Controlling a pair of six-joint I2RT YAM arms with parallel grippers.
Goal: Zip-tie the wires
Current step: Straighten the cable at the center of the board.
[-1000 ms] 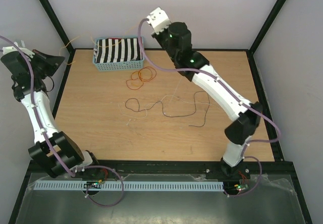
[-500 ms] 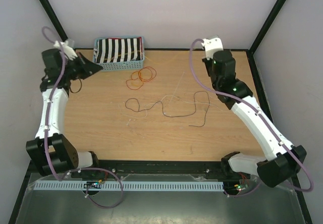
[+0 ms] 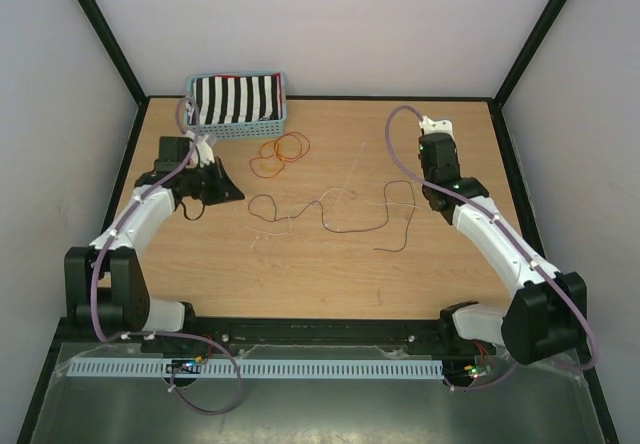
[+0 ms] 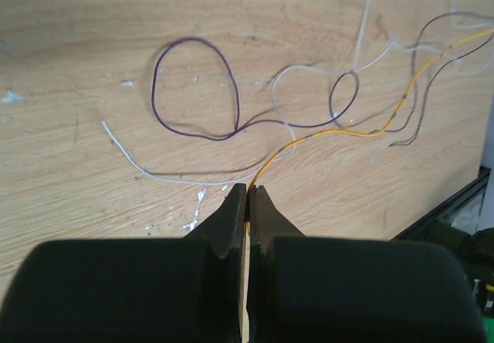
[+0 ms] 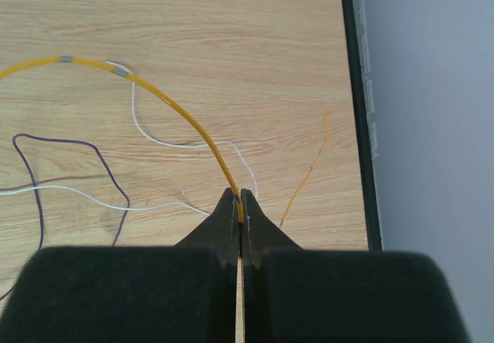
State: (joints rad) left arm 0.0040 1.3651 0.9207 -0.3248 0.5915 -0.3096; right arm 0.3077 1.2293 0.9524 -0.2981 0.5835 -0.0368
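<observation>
The wires lie tangled on the wooden table (image 3: pixel 200 264). A yellow wire (image 4: pixel 340 132) runs from my left gripper (image 4: pixel 248 190), which is shut on its end just left of a dark looped wire (image 3: pixel 350 227). My right gripper (image 5: pixel 239 196) is shut on the yellow wire's (image 5: pixel 154 92) other end, near the table's right edge. The dark wire (image 4: pixel 157 88) and a white strand (image 4: pixel 154 174) lie ahead of the left gripper (image 3: pixel 238 196). Red and orange coils (image 3: pixel 280 154) sit behind the tangle. No zip tie shows.
A blue basket (image 3: pixel 235 131) holding striped cloth stands at the back left. A short orange strand (image 5: pixel 309 169) lies by the black right rail (image 5: pixel 351 88). The right arm's wrist (image 3: pixel 437 156) hangs over the table's right half.
Both arms have swung down from raised poses at the back. The left gripper came in from the far left to the table; the right wrist moved from beside the basket to the right side.
</observation>
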